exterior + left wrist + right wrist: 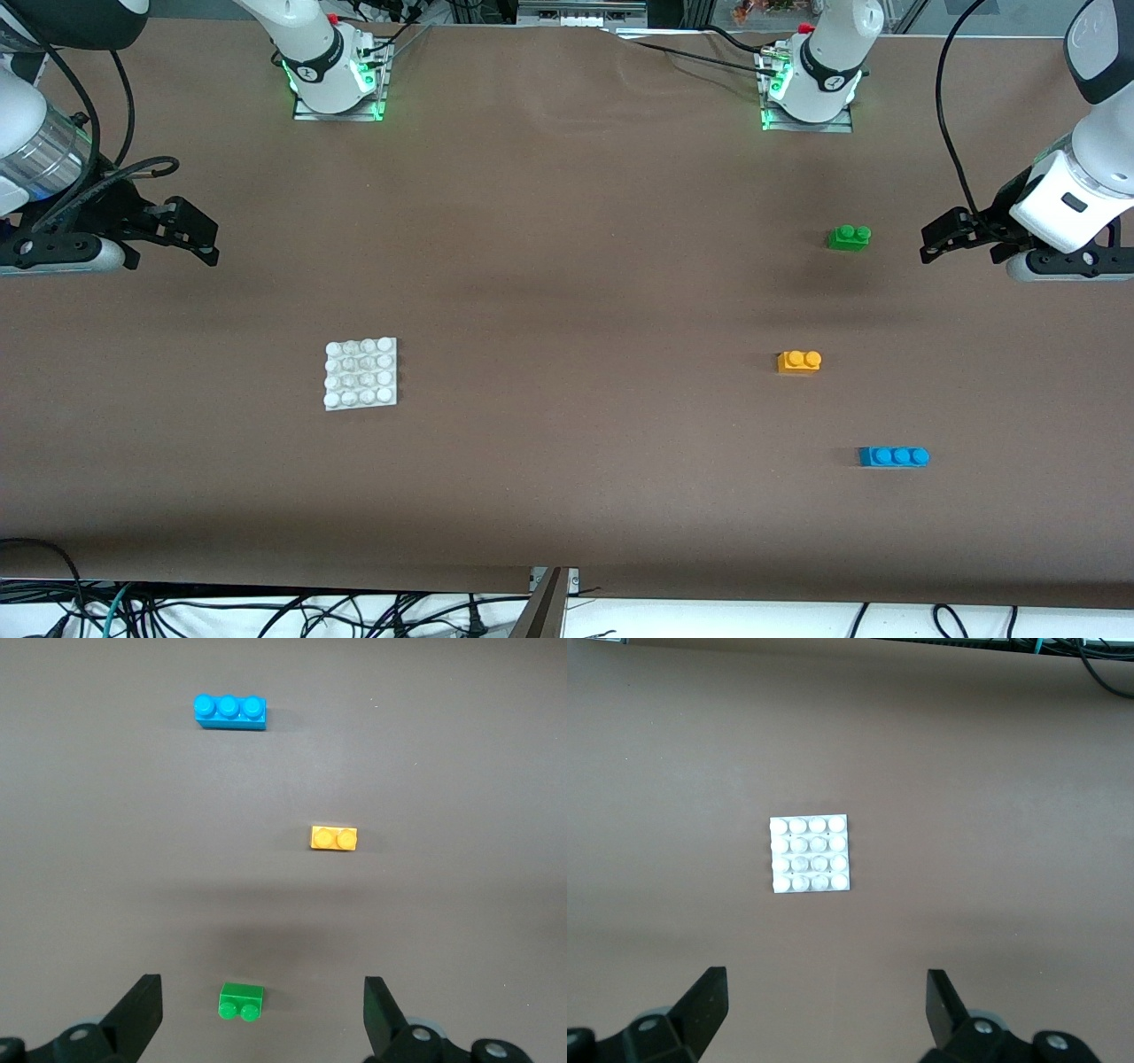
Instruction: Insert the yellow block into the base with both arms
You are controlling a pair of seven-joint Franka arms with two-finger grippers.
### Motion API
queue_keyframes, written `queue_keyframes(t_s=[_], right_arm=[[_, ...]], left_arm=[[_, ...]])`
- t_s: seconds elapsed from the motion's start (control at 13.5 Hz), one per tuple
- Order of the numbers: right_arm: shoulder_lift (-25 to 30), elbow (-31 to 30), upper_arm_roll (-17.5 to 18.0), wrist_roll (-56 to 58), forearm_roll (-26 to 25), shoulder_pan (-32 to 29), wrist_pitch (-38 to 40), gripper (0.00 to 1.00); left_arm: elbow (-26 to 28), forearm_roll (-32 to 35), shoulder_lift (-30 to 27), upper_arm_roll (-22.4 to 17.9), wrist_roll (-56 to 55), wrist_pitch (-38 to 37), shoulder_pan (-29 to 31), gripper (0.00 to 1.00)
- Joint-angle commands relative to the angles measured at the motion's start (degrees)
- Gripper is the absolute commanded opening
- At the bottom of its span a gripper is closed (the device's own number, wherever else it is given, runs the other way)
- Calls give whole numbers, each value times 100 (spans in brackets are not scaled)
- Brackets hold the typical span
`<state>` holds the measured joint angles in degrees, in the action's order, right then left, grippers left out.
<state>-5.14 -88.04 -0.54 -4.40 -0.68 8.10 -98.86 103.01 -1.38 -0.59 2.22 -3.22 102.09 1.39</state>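
Two wide-open, empty claws, left claw [941, 239] and right claw [197, 232], up at the bench ends; best bringing left squarely over yellow block [799, 361], between green brick [849, 237] and blue brick [894, 456], while right steadies base [361, 374].

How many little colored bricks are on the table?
3. The green brick lies farthest from the front camera, the yellow block nearer, the blue brick nearest, all toward the left arm's end. None looks hidden.
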Motion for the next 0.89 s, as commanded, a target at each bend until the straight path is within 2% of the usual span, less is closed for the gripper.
queue_keyframes(t_s=[0.0,0.81], right_arm=[[40,-21,-7,-26,68,-54,-28,99],[-101,41,-51,52,59,-107,16,99]], left_arm=[[-79,155,-37,16,23,-136,10,100],[-79,155,-46,16,23,-128,10,100]])
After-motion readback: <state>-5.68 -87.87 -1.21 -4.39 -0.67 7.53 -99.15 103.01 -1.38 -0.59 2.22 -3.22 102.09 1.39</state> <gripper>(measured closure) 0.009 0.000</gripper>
